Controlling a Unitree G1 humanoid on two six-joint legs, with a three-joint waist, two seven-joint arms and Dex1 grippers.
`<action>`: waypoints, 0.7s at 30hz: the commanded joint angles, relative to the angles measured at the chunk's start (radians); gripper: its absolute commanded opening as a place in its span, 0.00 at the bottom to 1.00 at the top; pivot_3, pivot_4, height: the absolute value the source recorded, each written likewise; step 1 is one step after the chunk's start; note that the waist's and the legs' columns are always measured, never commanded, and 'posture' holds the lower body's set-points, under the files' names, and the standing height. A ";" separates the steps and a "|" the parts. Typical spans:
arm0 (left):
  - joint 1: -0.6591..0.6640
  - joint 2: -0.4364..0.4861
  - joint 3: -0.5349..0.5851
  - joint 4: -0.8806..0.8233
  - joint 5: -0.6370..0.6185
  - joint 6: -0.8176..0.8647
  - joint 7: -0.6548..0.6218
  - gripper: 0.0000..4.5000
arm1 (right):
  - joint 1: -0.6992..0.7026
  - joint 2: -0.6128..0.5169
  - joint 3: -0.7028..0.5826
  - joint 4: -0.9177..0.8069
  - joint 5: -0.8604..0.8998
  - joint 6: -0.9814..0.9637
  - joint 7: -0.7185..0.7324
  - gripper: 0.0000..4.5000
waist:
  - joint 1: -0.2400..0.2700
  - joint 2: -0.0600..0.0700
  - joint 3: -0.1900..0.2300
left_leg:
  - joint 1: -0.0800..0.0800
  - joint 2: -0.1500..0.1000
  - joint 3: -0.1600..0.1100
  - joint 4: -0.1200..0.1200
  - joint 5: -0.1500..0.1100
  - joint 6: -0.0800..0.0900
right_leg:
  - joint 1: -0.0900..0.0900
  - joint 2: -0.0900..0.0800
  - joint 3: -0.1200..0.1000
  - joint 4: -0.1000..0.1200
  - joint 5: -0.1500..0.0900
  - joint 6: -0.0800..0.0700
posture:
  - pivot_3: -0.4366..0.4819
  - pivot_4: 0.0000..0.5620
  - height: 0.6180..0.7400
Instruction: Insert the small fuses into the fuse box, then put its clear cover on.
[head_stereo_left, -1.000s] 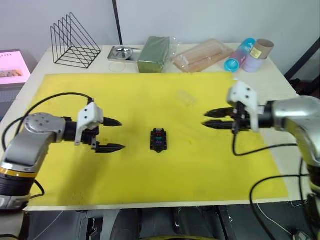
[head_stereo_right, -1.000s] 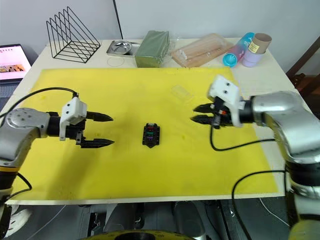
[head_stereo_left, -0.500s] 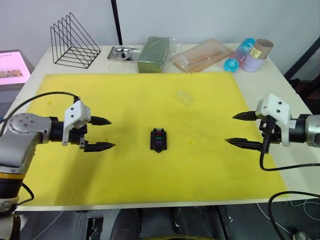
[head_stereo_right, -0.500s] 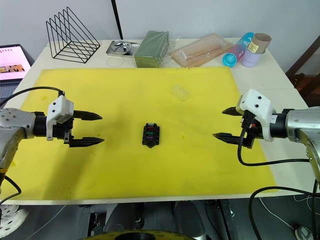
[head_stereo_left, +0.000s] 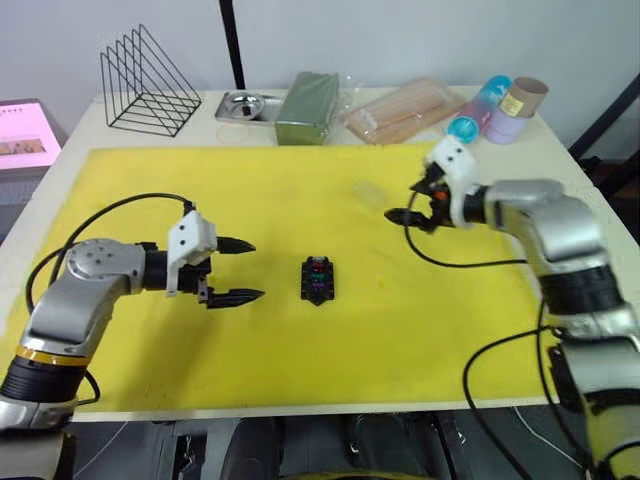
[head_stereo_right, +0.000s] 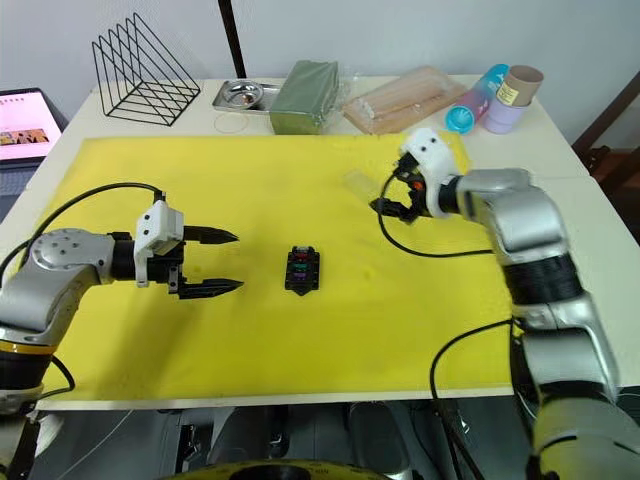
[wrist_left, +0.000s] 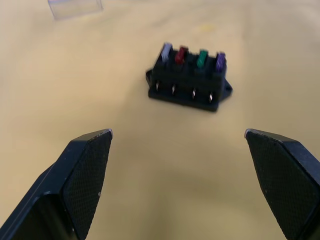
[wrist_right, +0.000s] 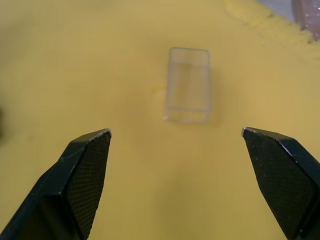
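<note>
Four small fuses (wrist_left: 192, 55) already seated in the fuse box (head_stereo_left: 318, 279) mid-mat; clear cover (wrist_right: 188, 84) still loose toward the yellow mat's (head_stereo_left: 280, 190) far edge, ahead of the wide-open, empty right gripper (head_stereo_left: 408, 203); left gripper (head_stereo_left: 236, 270) likewise spread, holding nothing.

Right gripper (head_stereo_right: 383, 204) just beside clear cover (head_stereo_right: 360, 184); left gripper (head_stereo_right: 226, 262) spread wide, near fuse box (head_stereo_right: 302, 270).

1. A pale surface (head_stereo_left: 75, 135) carries a wide yellow mat (head_stereo_left: 240, 330).
2. On the mat lie a small black fuse box (head_stereo_left: 318, 280) and a clear rectangular plastic cover (head_stereo_left: 368, 194).
3. Along the far edge: a black wire rack (head_stereo_left: 148, 82), a metal tray (head_stereo_left: 240, 104), a dark green block (head_stereo_left: 308, 107).
</note>
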 joint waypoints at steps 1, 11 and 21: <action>0.012 -0.003 0.000 -0.042 0.011 -0.011 0.024 1.00 | -0.110 0.055 0.005 0.197 -0.045 -0.121 0.011 0.99 | 0.000 0.000 0.000 | 0.000 0.000 0.000 0.000 0.000 0.000 | 0.000 0.000 0.000 0.000 0.000 0.000 | 0.48 0.27 1.00; 0.046 -0.015 0.004 -0.085 0.013 -0.008 0.062 1.00 | -0.304 0.197 0.025 0.671 -0.157 -0.352 0.040 0.99 | -0.002 0.000 0.000 | 0.000 0.000 0.000 -0.001 0.000 0.000 | 0.000 -0.002 -0.001 0.001 0.000 0.000 | 0.48 0.27 1.00; 0.097 -0.020 0.006 -0.147 0.003 0.018 0.094 1.00 | -0.370 0.254 -0.002 0.873 -0.218 -0.467 0.037 0.99 | -0.006 0.001 0.000 | 0.000 0.000 0.000 -0.002 0.000 0.000 | -0.001 -0.002 0.000 0.001 0.000 0.000 | 0.48 0.27 1.00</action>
